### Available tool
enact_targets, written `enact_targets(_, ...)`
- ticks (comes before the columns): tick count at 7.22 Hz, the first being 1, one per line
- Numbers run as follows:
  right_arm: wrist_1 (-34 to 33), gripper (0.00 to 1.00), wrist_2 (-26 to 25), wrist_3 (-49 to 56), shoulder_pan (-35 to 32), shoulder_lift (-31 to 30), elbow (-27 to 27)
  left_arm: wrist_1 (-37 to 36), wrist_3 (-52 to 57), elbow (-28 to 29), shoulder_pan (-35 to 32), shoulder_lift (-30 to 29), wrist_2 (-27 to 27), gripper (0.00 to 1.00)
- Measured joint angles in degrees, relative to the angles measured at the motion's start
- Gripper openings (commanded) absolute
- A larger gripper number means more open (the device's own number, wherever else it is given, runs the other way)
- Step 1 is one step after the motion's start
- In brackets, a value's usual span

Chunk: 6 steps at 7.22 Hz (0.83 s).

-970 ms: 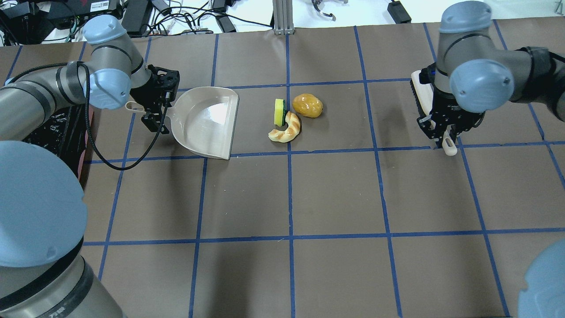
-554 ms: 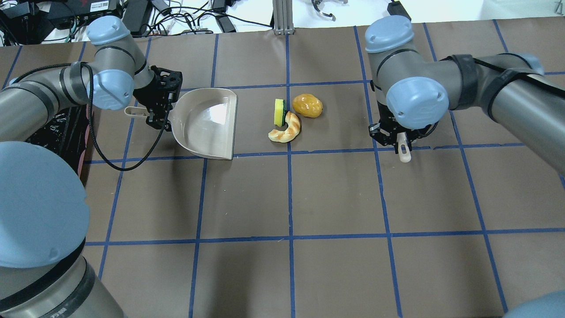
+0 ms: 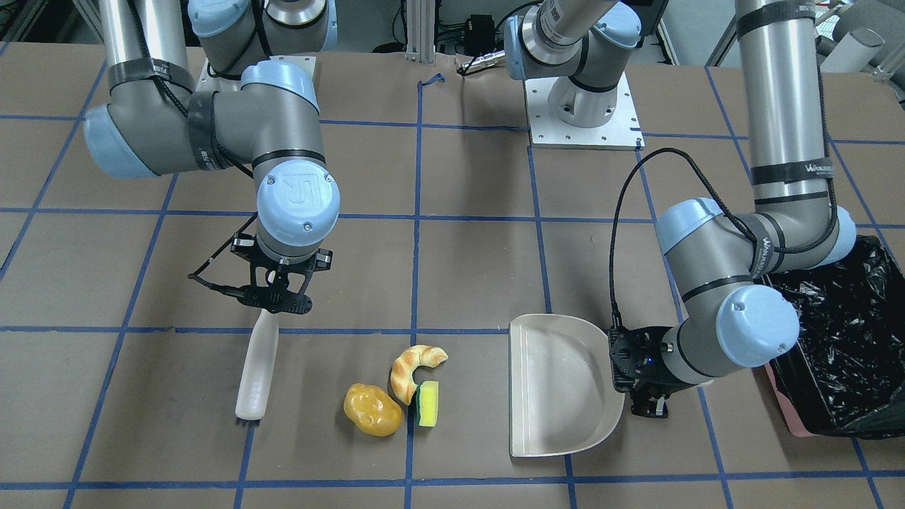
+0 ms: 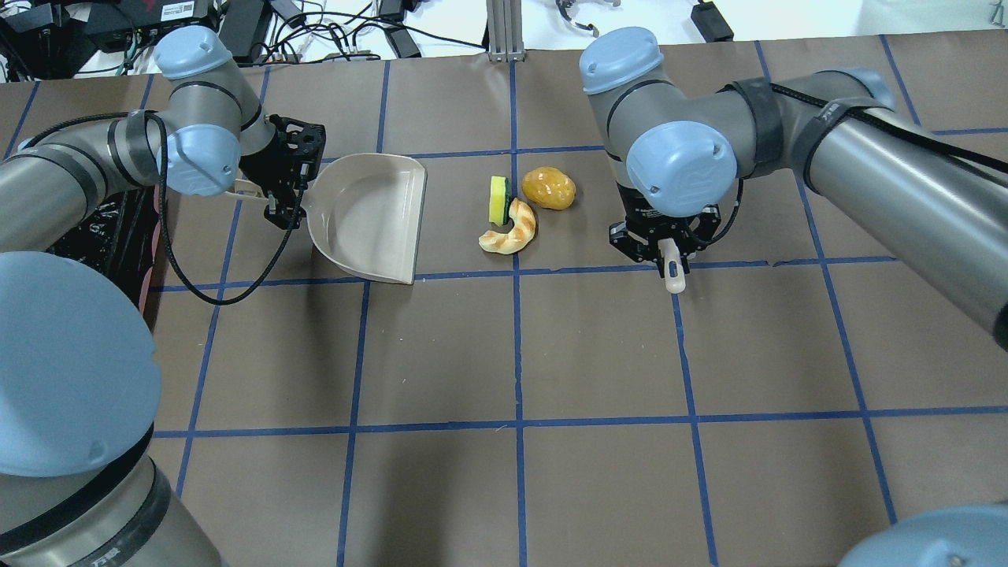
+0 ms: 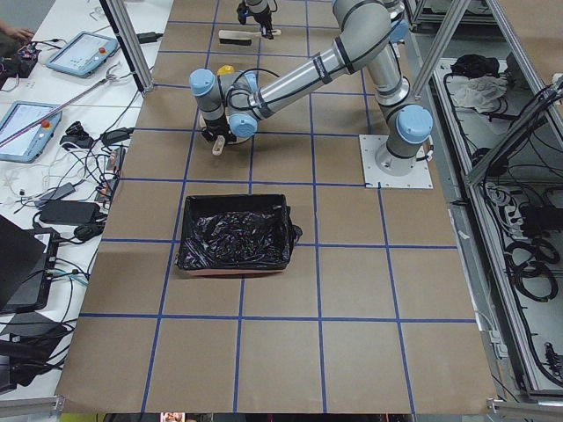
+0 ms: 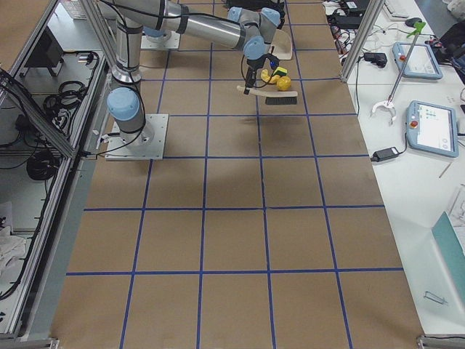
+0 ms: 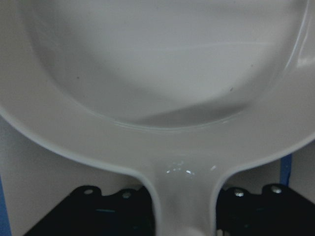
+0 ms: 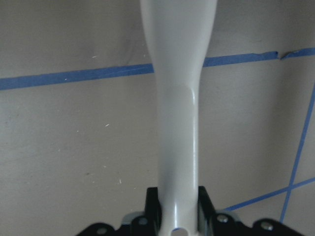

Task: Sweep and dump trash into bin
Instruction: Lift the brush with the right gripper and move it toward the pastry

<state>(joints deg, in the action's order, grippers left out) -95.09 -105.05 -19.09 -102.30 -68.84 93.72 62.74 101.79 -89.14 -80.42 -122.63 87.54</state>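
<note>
The trash lies together at mid-table: a glossy potato-like lump (image 4: pixel 549 187), a croissant (image 4: pixel 512 228) and a yellow-green sponge (image 4: pixel 498 199). My left gripper (image 4: pixel 276 197) is shut on the handle of the beige dustpan (image 4: pixel 370 216), whose open edge faces the trash from the left, a short gap away. My right gripper (image 4: pixel 665 250) is shut on the handle of a pale brush (image 3: pixel 258 367), just right of the lump. In the overhead view my arm hides most of the brush. The bin (image 3: pixel 841 332), pink with a black bag, stands beyond the dustpan at the table's left end.
The table (image 4: pixel 598 354) is brown paper with a blue tape grid. Cables and power bricks (image 4: pixel 331 31) lie past the far edge. My arm bases (image 3: pixel 583 113) are bolted near the table's back. The bin also shows in the exterior left view (image 5: pixel 235 232).
My right arm has swung left with the brush, from the table's right side to just right of the trash. My left gripper and dustpan shifted only slightly. The trash has not moved.
</note>
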Motion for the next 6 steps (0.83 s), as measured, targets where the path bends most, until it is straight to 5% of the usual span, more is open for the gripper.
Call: enact_targets(6,0.4,0.06,2.9,-4.0,-5.7,5.7,-2.4,-0.3,-0.6,0.0,-0.1,-0.1,0.0,0.00)
